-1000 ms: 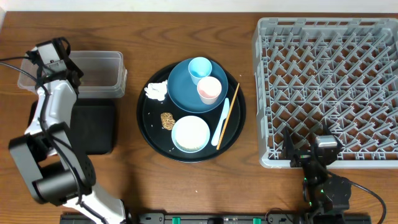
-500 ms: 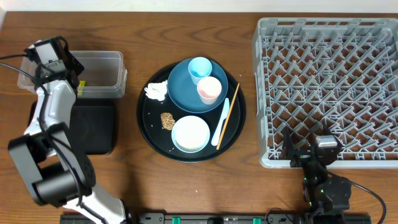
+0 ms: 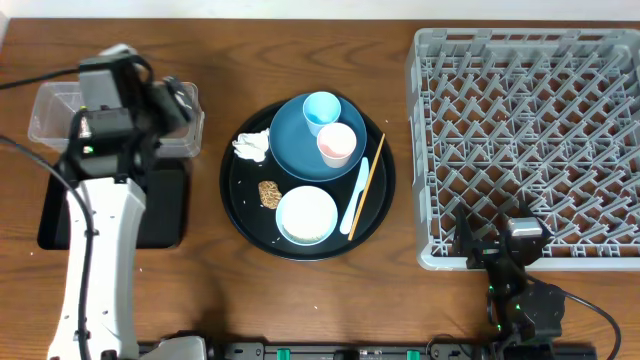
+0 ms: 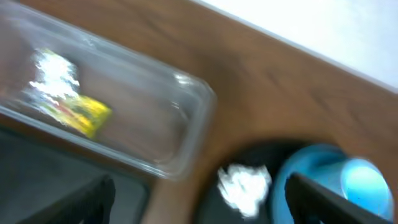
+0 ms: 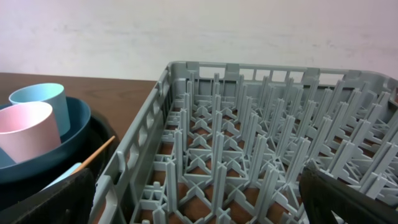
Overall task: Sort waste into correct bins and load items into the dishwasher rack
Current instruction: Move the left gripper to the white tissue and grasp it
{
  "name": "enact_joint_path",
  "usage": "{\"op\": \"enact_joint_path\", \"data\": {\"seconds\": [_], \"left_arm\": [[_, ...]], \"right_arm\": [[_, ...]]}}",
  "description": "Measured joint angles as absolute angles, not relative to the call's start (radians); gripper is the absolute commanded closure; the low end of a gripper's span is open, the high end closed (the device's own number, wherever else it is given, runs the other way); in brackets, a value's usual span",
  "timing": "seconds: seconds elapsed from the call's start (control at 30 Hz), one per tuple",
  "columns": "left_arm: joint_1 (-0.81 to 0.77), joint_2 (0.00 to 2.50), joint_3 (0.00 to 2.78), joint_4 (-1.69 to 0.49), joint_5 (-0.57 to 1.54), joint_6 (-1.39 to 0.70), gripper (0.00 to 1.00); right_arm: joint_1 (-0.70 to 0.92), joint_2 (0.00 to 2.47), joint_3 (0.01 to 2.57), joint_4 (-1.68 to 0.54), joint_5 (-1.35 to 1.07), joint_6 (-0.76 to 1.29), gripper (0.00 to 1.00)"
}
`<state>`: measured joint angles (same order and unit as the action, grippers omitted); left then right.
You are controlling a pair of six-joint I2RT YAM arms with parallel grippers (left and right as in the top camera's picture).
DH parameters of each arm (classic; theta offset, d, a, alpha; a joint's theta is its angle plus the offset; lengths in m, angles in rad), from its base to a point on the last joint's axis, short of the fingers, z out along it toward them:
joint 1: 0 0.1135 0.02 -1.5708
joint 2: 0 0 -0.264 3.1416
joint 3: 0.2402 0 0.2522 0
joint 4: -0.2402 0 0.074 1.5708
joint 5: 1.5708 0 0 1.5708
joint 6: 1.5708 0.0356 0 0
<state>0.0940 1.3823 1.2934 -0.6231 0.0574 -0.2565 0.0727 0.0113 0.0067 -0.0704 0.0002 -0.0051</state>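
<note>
In the left wrist view the silvery green-yellow snack wrapper (image 4: 69, 102) lies inside the clear tub (image 4: 186, 134). My left gripper (image 3: 172, 100) hovers open and empty over the tub's right end, blurred, with the crumpled tissue (image 4: 244, 186) ahead of it. The round black tray (image 3: 236, 195) holds the tissue (image 3: 251, 146), biscuit lump (image 3: 268, 193), blue plate (image 3: 290, 150), pale blue cup (image 3: 321, 110), pink cup (image 3: 337, 144), bowl (image 3: 306, 215), knife (image 3: 355, 197) and chopstick (image 3: 368, 184). My right gripper (image 3: 495, 238) rests open at the grey rack's (image 3: 430, 150) front edge.
The shallow black rectangular tray (image 3: 55, 220) lies just in front of the clear tub (image 3: 55, 105), partly under my left arm. Bare wooden table separates the round tray from the rack (image 5: 249, 143) and runs along the front edge.
My left gripper opened and let the snack wrapper drop into the clear tub. Then the arm swung right, from the tub's left end to its right end. The right arm stayed still.
</note>
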Motion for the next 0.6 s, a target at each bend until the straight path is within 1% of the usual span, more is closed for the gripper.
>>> {"op": "enact_joint_path", "data": {"seconds": [0.07,0.3,0.47,0.6], "left_arm": [[0.052,1.393,1.292,-0.677,0.084,-0.258,0.02],[-0.048,1.441,1.266,-0.762,0.13,-0.262,0.02],[-0.083,1.487,1.264,-0.77,0.132,-0.266,0.0],[-0.103,1.525,1.264,-0.765,0.133,-0.274,0.02]], "right_arm": [[0.073,0.011,0.007,-0.07,0.001,-0.005,0.01],[0.073,0.011,0.007,-0.07,0.0,-0.005,0.01],[0.073,0.011,0.007,-0.07,0.001,-0.005,0.01],[0.073,0.011,0.007,-0.07,0.0,-0.005,0.01]]}}
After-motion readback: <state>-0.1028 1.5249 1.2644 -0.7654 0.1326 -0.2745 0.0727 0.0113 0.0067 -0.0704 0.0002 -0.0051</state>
